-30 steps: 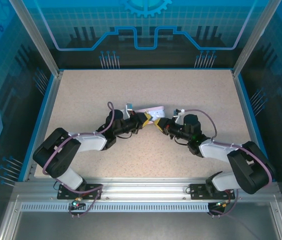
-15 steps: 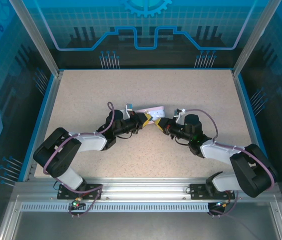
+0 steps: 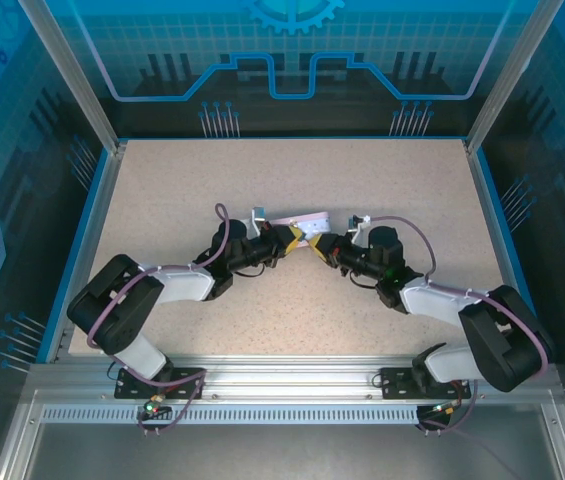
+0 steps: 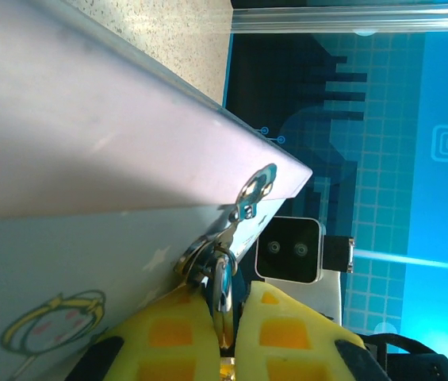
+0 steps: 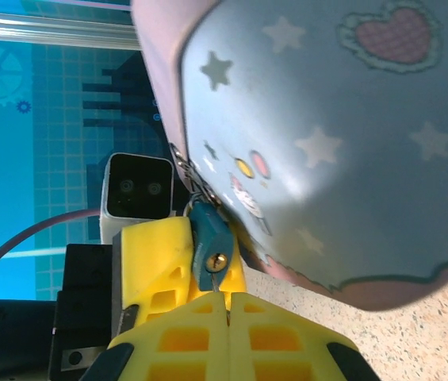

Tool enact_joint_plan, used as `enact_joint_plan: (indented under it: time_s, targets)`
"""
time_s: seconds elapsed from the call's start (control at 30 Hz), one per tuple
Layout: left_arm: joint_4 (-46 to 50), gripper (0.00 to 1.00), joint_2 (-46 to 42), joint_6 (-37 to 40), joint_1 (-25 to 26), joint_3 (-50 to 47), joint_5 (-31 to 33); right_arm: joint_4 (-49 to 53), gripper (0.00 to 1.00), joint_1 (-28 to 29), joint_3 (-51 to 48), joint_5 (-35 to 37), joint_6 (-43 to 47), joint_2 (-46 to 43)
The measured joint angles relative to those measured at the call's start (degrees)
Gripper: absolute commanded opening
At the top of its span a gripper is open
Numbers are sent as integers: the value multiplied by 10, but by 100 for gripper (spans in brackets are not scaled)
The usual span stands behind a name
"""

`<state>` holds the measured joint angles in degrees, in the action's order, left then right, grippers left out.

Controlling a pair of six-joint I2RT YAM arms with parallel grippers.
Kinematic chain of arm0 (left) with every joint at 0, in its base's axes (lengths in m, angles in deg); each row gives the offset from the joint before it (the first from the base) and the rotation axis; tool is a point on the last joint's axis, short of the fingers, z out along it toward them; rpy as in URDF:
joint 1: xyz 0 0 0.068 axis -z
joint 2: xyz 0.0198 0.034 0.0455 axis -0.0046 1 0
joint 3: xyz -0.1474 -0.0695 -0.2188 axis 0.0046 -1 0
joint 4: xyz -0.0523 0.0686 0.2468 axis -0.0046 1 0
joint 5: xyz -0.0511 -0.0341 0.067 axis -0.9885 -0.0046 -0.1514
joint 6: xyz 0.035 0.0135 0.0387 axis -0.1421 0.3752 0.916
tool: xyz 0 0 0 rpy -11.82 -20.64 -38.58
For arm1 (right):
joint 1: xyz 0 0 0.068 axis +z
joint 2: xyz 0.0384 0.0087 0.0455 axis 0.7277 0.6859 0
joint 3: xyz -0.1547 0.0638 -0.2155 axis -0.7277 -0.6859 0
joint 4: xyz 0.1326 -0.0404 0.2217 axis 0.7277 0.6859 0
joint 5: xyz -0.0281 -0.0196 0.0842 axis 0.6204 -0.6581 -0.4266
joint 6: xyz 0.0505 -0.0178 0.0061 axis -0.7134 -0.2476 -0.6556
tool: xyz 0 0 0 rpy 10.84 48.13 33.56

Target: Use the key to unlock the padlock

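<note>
In the right wrist view the blue padlock (image 5: 208,236) hangs from the clasp of a pale lavender cartoon tin (image 5: 327,119), its brass keyhole facing me. My left gripper (image 4: 225,305) is shut on the padlock (image 4: 222,286), its yellow fingers (image 5: 156,258) on either side of the body. My right gripper (image 5: 227,305) is shut on the key (image 5: 217,286). The thin blade points up at the padlock's bottom face, just under the keyhole. Whether the tip is inside I cannot tell. From above, the left gripper (image 3: 290,236) and right gripper (image 3: 314,242) meet tip to tip beside the tin (image 3: 302,218).
The tin sits mid-table on the speckled surface (image 3: 212,175), tilted up at the lock end. Blue walls and metal posts ring the table. Each wrist camera faces the other at close range: the right wrist camera (image 4: 287,250) and the left wrist camera (image 5: 136,194).
The right gripper has stayed in place, close to the left gripper and the padlock. The left arm and the tin have held still.
</note>
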<state>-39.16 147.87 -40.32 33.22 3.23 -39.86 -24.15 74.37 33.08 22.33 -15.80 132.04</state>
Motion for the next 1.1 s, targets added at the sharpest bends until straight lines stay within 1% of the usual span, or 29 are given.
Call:
enact_joint_plan:
  time_s: [0.67,1.1]
  targets:
    - [-4,0,3,0,-3,0,3,-1,0,-5,9,-1,2,28]
    - [-4,0,3,0,-3,-3,3,0,0,-11,14,-2,2,30]
